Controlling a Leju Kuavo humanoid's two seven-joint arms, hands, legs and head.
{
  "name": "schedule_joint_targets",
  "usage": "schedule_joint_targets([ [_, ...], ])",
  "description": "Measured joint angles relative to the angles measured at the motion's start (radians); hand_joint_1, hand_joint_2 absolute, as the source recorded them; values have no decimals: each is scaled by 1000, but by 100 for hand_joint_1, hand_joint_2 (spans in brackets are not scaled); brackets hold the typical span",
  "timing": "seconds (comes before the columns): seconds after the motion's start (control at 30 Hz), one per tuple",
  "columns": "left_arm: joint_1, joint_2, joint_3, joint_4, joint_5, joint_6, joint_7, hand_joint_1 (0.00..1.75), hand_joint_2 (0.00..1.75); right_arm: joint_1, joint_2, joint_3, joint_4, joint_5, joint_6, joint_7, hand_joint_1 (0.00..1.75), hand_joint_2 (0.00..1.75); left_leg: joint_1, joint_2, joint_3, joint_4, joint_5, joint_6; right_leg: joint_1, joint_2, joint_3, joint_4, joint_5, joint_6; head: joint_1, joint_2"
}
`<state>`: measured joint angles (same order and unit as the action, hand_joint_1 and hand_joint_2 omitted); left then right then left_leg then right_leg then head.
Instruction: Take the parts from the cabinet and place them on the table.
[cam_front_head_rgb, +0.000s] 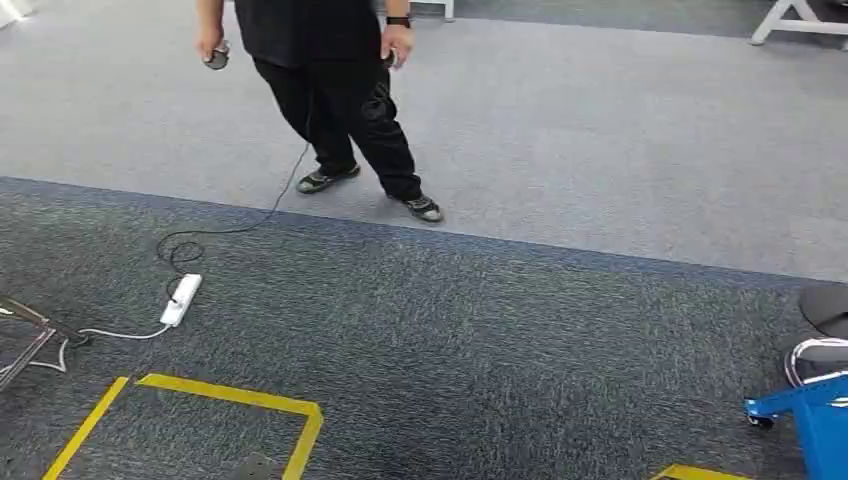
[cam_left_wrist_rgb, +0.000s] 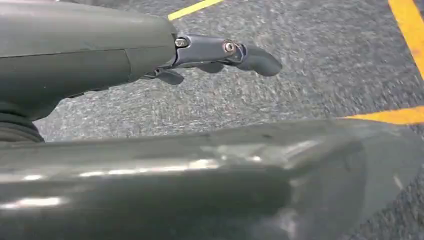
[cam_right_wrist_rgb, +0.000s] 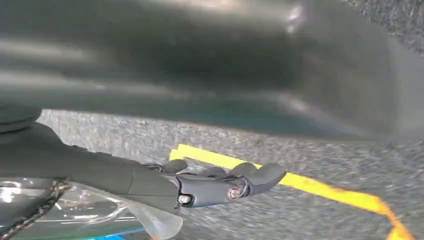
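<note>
The left hand (cam_left_wrist_rgb: 220, 52) hangs low over the dark carpet (cam_left_wrist_rgb: 300, 95). Its thumb is stretched straight out, the darker fingers (cam_left_wrist_rgb: 167, 76) lie loosely beside it, and there is nothing in it: it is released. Yellow tape (cam_left_wrist_rgb: 395, 116) runs on the floor ahead of the fingertips and off to one side of them.

The right hand (cam_right_wrist_rgb: 210, 182) hangs the same way, thumb forward and fingers only slightly bent. A clear wrap (cam_right_wrist_rgb: 150, 222), glossy and crinkled, shows beyond the outer side of this hand, away from the palm, and trails back toward the wrist. It may be one of the parts in a bag. I cannot tell whether it touches the back of the hand or only lies beyond it. A strip of the tape passes on the floor just past the fingertips.

Out in front of both hands, a person (cam_front_head_rgb: 340, 100) in black stands well away on the lighter carpet, with a small dark thing (cam_front_head_rgb: 216, 58) in one hand. A black cable (cam_front_head_rgb: 270, 205) runs from there down to a white strip (cam_front_head_rgb: 181, 299), which lies forward of the left hand. A blue cart (cam_front_head_rgb: 815, 420) stands off on the right hand's side.
</note>
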<state>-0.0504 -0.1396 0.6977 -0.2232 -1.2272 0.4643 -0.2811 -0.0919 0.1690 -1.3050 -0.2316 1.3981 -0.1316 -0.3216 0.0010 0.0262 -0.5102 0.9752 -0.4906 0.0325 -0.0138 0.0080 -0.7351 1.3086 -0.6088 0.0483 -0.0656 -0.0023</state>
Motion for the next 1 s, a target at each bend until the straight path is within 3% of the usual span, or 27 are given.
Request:
schedule_joint_targets([
  [0.03, 0, 0, 0, 0, -1, 0, 0, 0, 0, 3, 0, 0, 0, -1, 0, 0, 0, 0, 0, 13, 1, 0, -1, 0, -1, -1, -2, 8, 10, 3, 0, 0],
  [0.07, -2, 0, 0, 0, -2, 0, 0, 0, 0, 6, 0, 0, 0, -1, 0, 2, 0, 0, 1, 25, 2, 0, -2, -2, -4, -4, 21, -33, 41, 6, 0, 0],
  [0.1, -3, 0, 0, 0, -5, 0, 0, 0, 0, 7, 0, 0, 0, -2, -1, 2, 0, 0, 1, 36, 4, 1, -4, -5, -6, -11, 63, -112, 82, 7, 1, 0],
  [0.13, -3, -1, 0, 0, -6, 0, 0, 0, 0, 7, 0, 0, 0, -2, -2, 2, 0, 0, 2, 47, 7, 2, -8, -10, -8, -30, 119, -211, 124, 8, 0, 0],
  [0.17, -3, -1, 0, 0, -8, 0, 0, 0, 0, 4, 0, 0, 0, -3, -2, 1, 0, 0, 2, 58, 11, 5, -12, -17, -6, -75, 167, -303, 134, 11, 1, 0],
  [0.2, -4, 1, 0, 0, -8, 0, 0, 0, 0, 0, 2, 0, 2, -3, -2, 0, 0, 0, -7, 65, 8, 11, -18, -25, 1, -75, 181, -311, 129, -4, 0, 0],
  [0.23, -5, 1, 0, 0, -8, 0, 0, 0, 0, -1, 2, 0, 2, -2, -2, 0, 0, 0, -6, 71, 9, 10, -18, -28, 3, -62, 178, -308, 130, -16, -5, 0],
  [0.33, -11, -1, 0, 0, -8, 0, -1, 0, 0, 5, 2, 0, 2, -3, -2, 0, 0, 0, -2, 88, 16, 10, -22, -43, 5, -38, 173, -309, 132, -37, -4, 0],
  [0.37, -12, 0, 0, 0, -9, 0, -1, 0, 0, 6, 2, 0, 2, -3, -2, 0, 0, 0, 3, 45, 13, 26, -39, -51, 2, -30, 174, -312, 136, -44, -6, 0],
  [0.4, -12, 0, 0, 0, -9, 0, -1, 0, 0, 5, 2, 0, 2, -3, -2, 1, 0, 0, 4, 9, -7, 74, -73, -51, 1, -23, 173, -312, 137, -50, -9, 0],
  [0.47, -7, 0, 0, 0, -9, 0, -1, 0, 0, -2, 2, 0, 2, -3, -2, 0, 0, 0, 4, -14, -84, 247, -156, -50, 5, 1, 171, -312, 139, -58, -9, 0],
  [0.5, -4, 1, 0, 0, -9, 0, -1, 0, 0, -2, 2, 0, 2, -3, -2, 0, 0, 0, 4, -17, -121, 321, -179, -48, 9, 15, 170, -312, 140, -59, -10, 0],
  [0.53, -2, 1, 0, 0, -9, 0, -1, 0, 0, -1, 2, 0, 2, -3, -2, 0, 0, 0, 4, -17, -136, 346, -175, -46, 11, 29, 171, -311, 140, -60, -9, 0],
  [0.57, -2, 0, 0, 0, -9, -1, -1, 0, 0, 1, 2, 0, 2, -3, -2, 0, 0, 0, 3, -18, -129, 322, -144, -40, 14, 43, 172, -311, 140, -60, -9, 0],
  [0.6, -3, 0, 0, 0, -10, -1, -1, 0, 0, 2, 2, 0, 3, -3, -2, 0, 0, 0, 2, -22, -105, 262, -99, -34, 15, 56, 173, -310, 141, -59, -9, 0],
  [0.63, -3, 0, 0, 0, -11, -1, -1, 0, 0, 2, 2, 0, 3, -3, -2, 0, 0, 0, -1, -34, -65, 168, -46, -26, 15, 71, 174, -309, 141, -59, -9, 0],
  [0.67, -4, 0, 0, 0, -12, -1, -1, 0, 0, 2, 3, 0, 3, -2, -2, 0, 0, 0, -3, -67, -27, 80, -3, -19, 14, 83, 176, -309, 143, -57, -10, 0],
  [0.7, -5, 3, 0, 0, -11, -1, -1, 0, 0, 0, 5, 0, 3, -2, -2, 0, 0, 0, -3, -115, -11, 40, -10, -11, 17, 93, 171, -306, 144, -52, -8, 0],
  [0.73, -6, 2, 0, 0, -12, -1, -2, 0, 0, -3, 5, 1, 3, -2, -3, 0, 0, 0, -2, -109, -7, 22, -10, -16, 13, 107, 164, -303, 146, -48, -9, 0],
  [0.77, -7, 2, 0, 0, -11, -1, -5, 0, 175, -2, 4, 1, 3, -3, -3, 0, 0, 0, -6, -101, -9, 25, -10, -15, 9, 116, 158, -305, 151, -40, -8, 0],
  [0.83, -9, 1, 0, 0, -7, -1, -18, 0, 175, 5, 4, 1, 3, -3, -3, 0, 0, 0, -7, -82, -8, 18, -4, -9, 6, 137, 150, -311, 158, -28, -8, 0],
  [0.87, -10, 1, 0, -1, -6, 0, -26, 0, 175, 6, 3, 1, 3, -4, -3, 0, 0, 0, 2, -66, -3, 3, 6, -5, 8, 112, 142, -296, 149, -27, -7, 0],
  [0.9, -12, 2, 0, -2, -6, 1, -35, 0, 175, 6, 3, 1, 3, -4, -4, 0, 0, 0, 0, -56, -3, -2, 8, -1, 13, 50, 127, -267, 122, -23, -3, 0],
  [0.93, -11, 1, 0, -2, -6, 3, -44, 0, 175, 2, 3, 1, 3, -4, -3, -2, 0, 0, -1, -39, -4, -2, 9, 1, 12, 19, 93, -195, 77, -18, 5, 0],
  [1.0, -6, 0, 0, -2, -6, 3, -59, 0, 175, -4, 4, 2, 4, -5, -3, -5, 0, 0, -4, -6, -7, -2, 8, 1, 6, 2, 20, -36, 6, -10, 3, 0],
])
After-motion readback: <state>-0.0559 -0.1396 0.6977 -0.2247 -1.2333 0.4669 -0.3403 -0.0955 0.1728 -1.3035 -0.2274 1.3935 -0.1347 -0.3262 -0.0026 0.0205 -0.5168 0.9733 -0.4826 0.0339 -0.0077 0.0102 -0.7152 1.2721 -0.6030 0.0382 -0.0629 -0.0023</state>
